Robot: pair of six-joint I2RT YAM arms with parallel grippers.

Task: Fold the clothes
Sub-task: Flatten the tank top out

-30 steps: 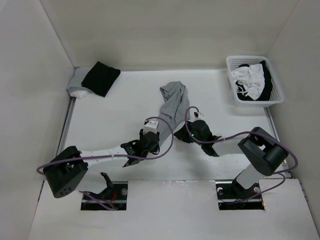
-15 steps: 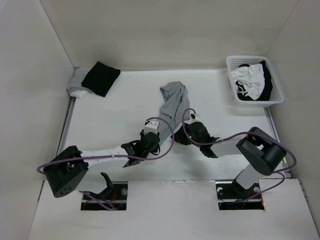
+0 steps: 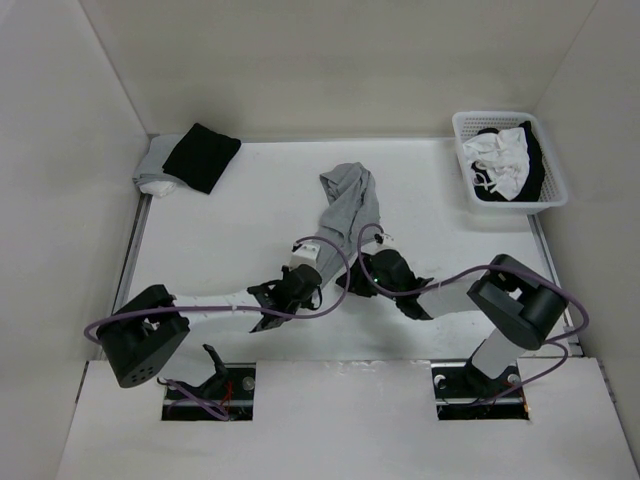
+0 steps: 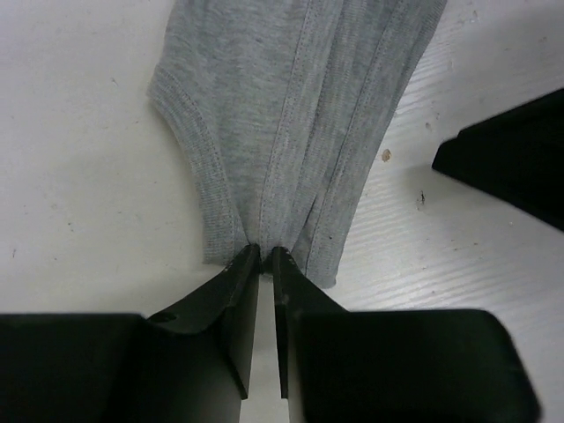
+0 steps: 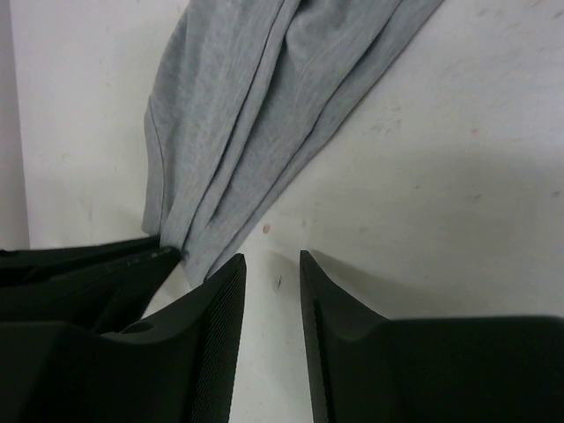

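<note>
From above, the right arm has slid left, away from the white basket. The grey tank top lies bunched in a strip on the tabletop, well left of that basket. At the left wrist, the left fingers pinch the top's stitched end; at the right wrist, the right fingers stand parted over bare tabletop, holding nothing.

Matt grey knit cloth tank top
</note>
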